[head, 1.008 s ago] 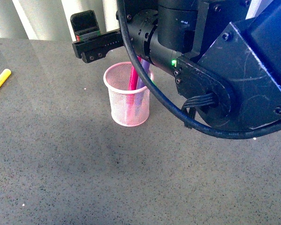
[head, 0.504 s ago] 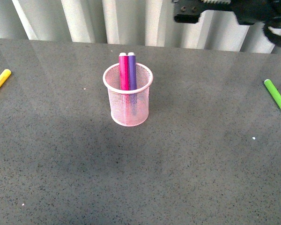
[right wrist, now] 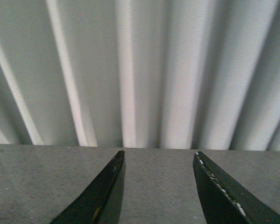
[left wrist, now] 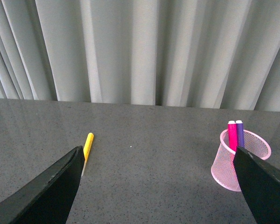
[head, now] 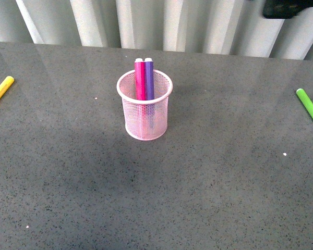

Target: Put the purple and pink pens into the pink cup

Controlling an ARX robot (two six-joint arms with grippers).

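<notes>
Two pens, the pink pen (head: pixel 139 78) and purple pen (head: pixel 149 78), stand together inside the pink cup (head: pixel 144 115), ahead and right of the released, empty left hand (left wrist: pixel 158 186). Right hand (right wrist: pixel 156 191) is likewise spread, empty. Any careless sweep could topple the light cup.

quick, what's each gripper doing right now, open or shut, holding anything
Left gripper: open, jaws spread wide, holding nothing.
Right gripper: open, jaws apart, holding nothing.
</notes>
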